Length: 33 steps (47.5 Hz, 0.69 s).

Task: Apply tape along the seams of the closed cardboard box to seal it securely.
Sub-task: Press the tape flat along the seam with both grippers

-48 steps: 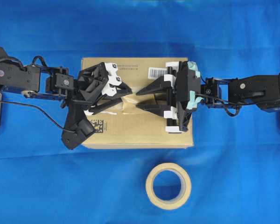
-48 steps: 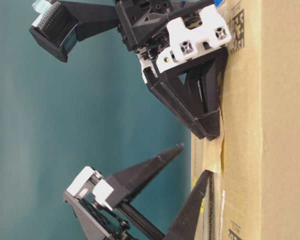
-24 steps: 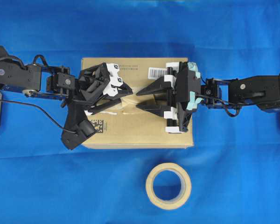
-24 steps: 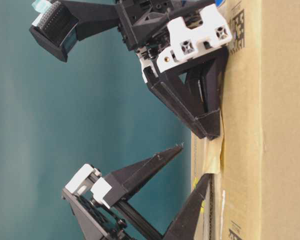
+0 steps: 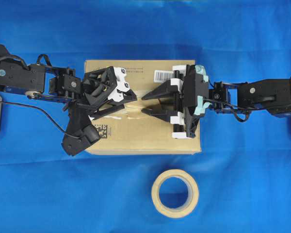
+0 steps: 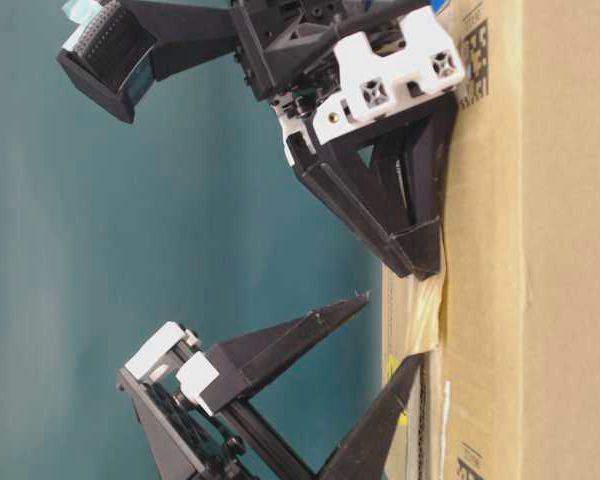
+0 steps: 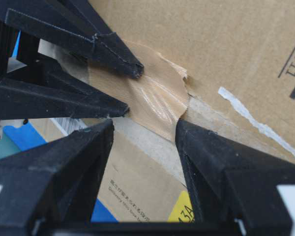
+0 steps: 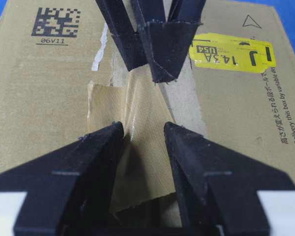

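Fingers of both arms spread wide — tips on the tape, nothing gripped.

Right wrist view. Right hand: two black fingers spread apart, framing the tape, a wrinkled tan piece lying on the cardboard box over the seams. Fingertips sit over the tape's near part; contact cannot be judged. Left hand enters from the top, its fingertips down at the tape's far edge. Yellow sticker lies upper right, black square code upper left. Pale torn strip runs beside the left hand.
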Motion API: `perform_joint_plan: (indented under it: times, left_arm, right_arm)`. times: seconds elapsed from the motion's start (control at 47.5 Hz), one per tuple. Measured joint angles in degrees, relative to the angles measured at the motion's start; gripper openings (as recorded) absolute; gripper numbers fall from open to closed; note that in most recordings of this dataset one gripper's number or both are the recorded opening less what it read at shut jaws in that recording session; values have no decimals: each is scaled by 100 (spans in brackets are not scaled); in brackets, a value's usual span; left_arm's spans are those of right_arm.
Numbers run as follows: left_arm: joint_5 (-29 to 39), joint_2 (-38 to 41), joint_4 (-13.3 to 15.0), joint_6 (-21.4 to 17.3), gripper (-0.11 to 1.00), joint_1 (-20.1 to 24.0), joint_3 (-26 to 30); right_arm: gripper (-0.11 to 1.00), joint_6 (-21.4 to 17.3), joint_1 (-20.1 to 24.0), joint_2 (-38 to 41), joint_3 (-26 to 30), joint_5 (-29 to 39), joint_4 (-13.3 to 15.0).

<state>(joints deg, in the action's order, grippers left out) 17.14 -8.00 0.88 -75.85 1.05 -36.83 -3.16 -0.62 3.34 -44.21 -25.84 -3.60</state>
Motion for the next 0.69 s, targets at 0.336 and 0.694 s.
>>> perform_joint_plan:
  times: [0.336, 0.694]
  left_arm:
    - [123, -35, 0, 0, 52, -18, 9]
    - [299, -132, -26, 18, 52, -26, 0]
  right_arm:
    - [44, 9, 9, 0, 0, 9, 0]
    - [44, 0, 18, 0, -18, 18, -9]
